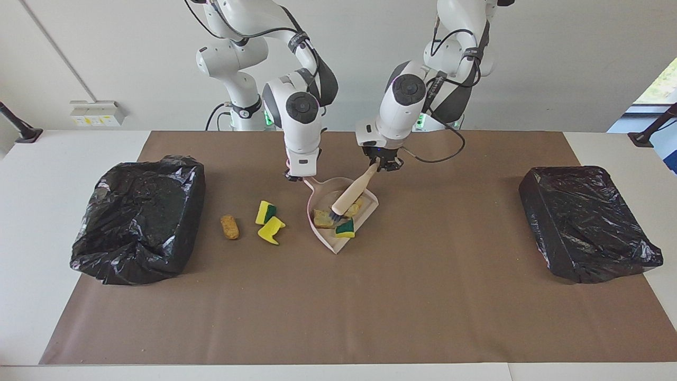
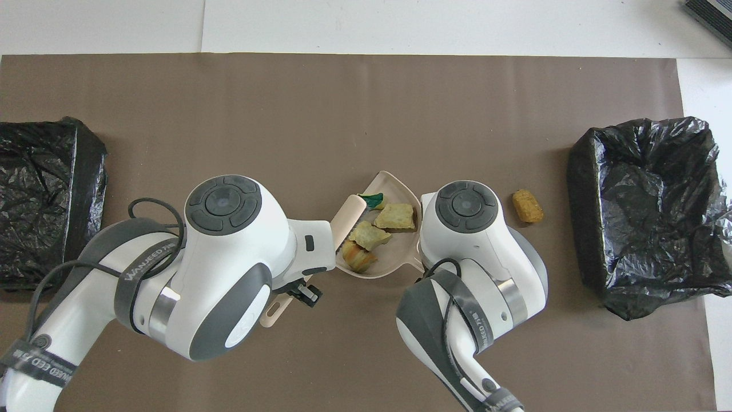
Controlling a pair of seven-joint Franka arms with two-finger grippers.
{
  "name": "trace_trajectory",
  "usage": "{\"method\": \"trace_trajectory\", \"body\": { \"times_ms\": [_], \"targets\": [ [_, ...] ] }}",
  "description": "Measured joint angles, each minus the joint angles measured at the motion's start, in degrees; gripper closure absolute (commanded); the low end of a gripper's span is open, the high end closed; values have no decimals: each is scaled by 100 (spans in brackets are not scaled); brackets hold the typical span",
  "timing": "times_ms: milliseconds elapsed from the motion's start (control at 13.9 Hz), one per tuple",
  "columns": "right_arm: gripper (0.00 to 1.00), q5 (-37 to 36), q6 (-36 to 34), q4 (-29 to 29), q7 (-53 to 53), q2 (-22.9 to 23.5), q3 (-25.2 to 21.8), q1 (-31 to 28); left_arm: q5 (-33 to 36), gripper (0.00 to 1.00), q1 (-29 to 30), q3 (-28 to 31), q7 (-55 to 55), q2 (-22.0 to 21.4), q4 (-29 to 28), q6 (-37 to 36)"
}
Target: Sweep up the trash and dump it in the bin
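Note:
My right gripper (image 1: pixel 292 179) is shut on the handle of the pale pink dustpan (image 1: pixel 368 199), which is tilted, its handle end raised off the mat. In the pan rest tan chunks of trash (image 1: pixel 321 218) and a yellow-green sponge bit (image 1: pixel 346 227) near its lip. My left gripper (image 1: pixel 380 165) is shut on the beige brush (image 1: pixel 353 191), slanted down with its bristles among the chunks. Two yellow sponge bits (image 1: pixel 265 211) (image 1: pixel 271 230) and a brown lump (image 1: pixel 229 226) lie on the mat between the pan and the bin (image 1: pixel 138 217). From overhead the pan (image 2: pixel 400 186), the brush (image 2: pixel 349 214) and the lump (image 2: pixel 526 206) show.
The black-bagged bin (image 2: pixel 646 212) stands at the right arm's end of the brown mat. A second black-bagged box (image 1: pixel 587 222) stands at the left arm's end. Both arms crowd together over the pan.

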Motion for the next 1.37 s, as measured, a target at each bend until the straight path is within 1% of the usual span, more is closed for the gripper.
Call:
{"method": "trace_trajectory", "body": {
  "times_ms": [72,216,360,576,793,865,1009,1225,1369],
  "targets": [
    [100,-4,2,20,0,-17,-1,-4,0,100,64,2,-320,-64,-83,-108],
    [100,-34,24,60,-93,-122,-29,-44,0,100,167,11,-824,-243,-437,-129],
    [100,-141,27,72,-404,-271,-49,-209,4,100,245,19,-1336,-417,-750,-124],
    [100,-196,26,110,-1009,-467,-71,-694,9,100,470,34,-2018,-595,-1019,-103],
    [100,-205,26,409,-1536,-549,-85,-1294,16,100,391,-14,-2680,-811,-1393,229],
    [100,-206,15,576,-1751,-561,-92,-1550,16,100,212,-39,-3013,-929,-1580,398],
    [100,-209,-215,869,-2306,-580,-113,-2096,16,100,-352,-81,-3669,-1127,-1869,709],
    [100,-218,-763,1207,-3626,-586,-159,-3077,14,100,-1463,-140,-4932,-1230,-2256,1312],
    [100,-270,-935,1338,-4728,-586,-237,-3879,16,100,-2257,-171,-5737,-1231,-2639,1895]
  ]
}}
